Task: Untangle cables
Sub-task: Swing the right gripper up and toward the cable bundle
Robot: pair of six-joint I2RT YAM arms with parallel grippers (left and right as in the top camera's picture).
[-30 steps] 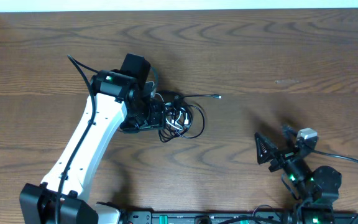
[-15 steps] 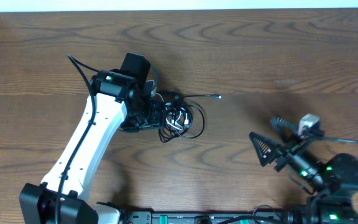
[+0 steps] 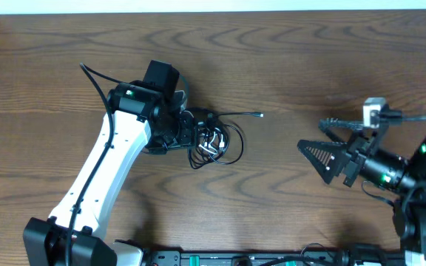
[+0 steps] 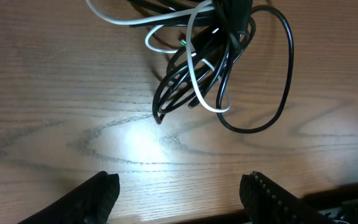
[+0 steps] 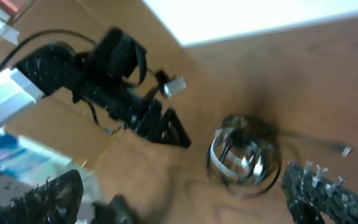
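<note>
The cables lie in one tangled bundle on the wooden table, black loops with a thinner white cable threaded through them. One black plug end sticks out to the right. My left gripper sits at the bundle's left edge. In the left wrist view my left gripper is open over bare wood, with the cables just ahead of the fingertips and nothing between them. My right gripper is open, well to the right of the bundle and pointing toward it. In the blurred right wrist view the cables show between the spread fingers of my right gripper.
The left arm's white link runs from the front left up to the bundle. The table's far edge meets a white surface at the top. A black rail lies along the front edge.
The right arm has risen and turned, and its gripper now sits higher and points left at the bundle. The left arm and the cables have hardly moved.
</note>
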